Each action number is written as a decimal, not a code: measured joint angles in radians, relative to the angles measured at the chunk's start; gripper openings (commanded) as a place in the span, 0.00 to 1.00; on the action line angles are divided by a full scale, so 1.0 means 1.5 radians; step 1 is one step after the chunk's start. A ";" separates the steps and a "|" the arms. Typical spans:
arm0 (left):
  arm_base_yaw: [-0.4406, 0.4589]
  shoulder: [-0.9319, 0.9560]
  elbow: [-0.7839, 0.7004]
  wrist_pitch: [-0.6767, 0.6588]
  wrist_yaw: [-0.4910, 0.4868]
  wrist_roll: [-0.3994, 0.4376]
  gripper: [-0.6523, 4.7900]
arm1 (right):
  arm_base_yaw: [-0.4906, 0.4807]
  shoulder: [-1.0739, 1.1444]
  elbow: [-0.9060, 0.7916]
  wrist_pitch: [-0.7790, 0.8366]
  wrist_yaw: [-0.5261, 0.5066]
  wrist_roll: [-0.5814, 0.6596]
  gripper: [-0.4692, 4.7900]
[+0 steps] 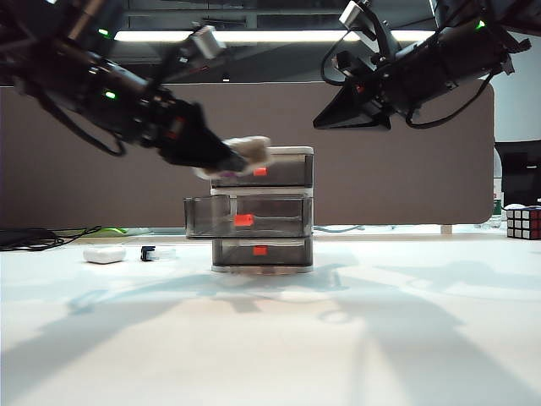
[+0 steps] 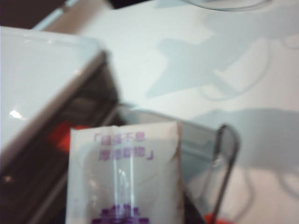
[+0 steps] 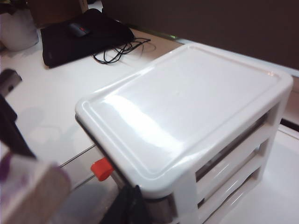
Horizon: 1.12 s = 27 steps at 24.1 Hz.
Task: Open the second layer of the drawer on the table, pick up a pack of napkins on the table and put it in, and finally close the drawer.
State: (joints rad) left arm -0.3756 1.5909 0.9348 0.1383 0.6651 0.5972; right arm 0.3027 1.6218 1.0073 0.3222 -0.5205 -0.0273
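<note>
Item: drawer cabinet (image 1: 262, 209), white frame, three smoky-grey tiers, standing mid-table (image 1: 270, 338); middle drawer (image 1: 245, 216) pulled out toward the camera, red-orange tab (image 1: 243, 220) forward, top and bottom tiers shut. Item: pack of napkins (image 1: 247, 155), off the table, pinched in the left gripper (image 1: 232, 159), hanging at the cabinet's upper front corner, above the open drawer and not yet inside. Left gripper: clamped on the pack, jaws part-spread by its bulk. Right gripper (image 1: 351, 114): raised well above and to the right of the cabinet, carrying nothing; jaws pressed together. Step in hand, by judgement: lowering the pack into the middle drawer. Best done by carrying it out past the cabinet's top lip, centring over the open tray, sinking below the rim before letting go; release too near the front risks the pack catching the rim or landing on the lid. Left wrist view only: purple print on the pack (image 2: 122, 182), the drawer's clear curved front wall (image 2: 224, 158) just beyond it, tray apparently bare. Right wrist view only: glossy white lid (image 3: 187, 112), the pack (image 3: 28, 191) blurred in front of the cabinet, dark mat and cables (image 3: 84, 35) behind. Exterior view only: both arms at once, white oval case (image 1: 104, 254) left of the cabinet, puzzle cube (image 1: 523, 222) far right.
</note>
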 measured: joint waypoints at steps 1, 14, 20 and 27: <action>-0.010 0.006 0.000 0.001 0.000 0.000 0.53 | 0.000 0.000 0.000 -0.004 0.000 0.000 0.08; -0.057 0.039 0.006 0.040 -0.085 0.023 0.53 | 0.000 0.000 0.000 -0.040 -0.012 0.000 0.08; -0.057 0.039 0.008 0.049 -0.088 0.026 0.53 | -0.001 0.000 0.000 -0.041 -0.018 -0.001 0.08; -0.057 0.044 0.034 0.047 -0.102 0.027 0.83 | -0.001 0.000 0.000 -0.041 -0.019 -0.003 0.08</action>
State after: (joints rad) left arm -0.4606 1.6573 0.9859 0.2081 0.5117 0.6380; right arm 0.3019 1.6218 1.0073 0.2607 -0.5488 -0.0319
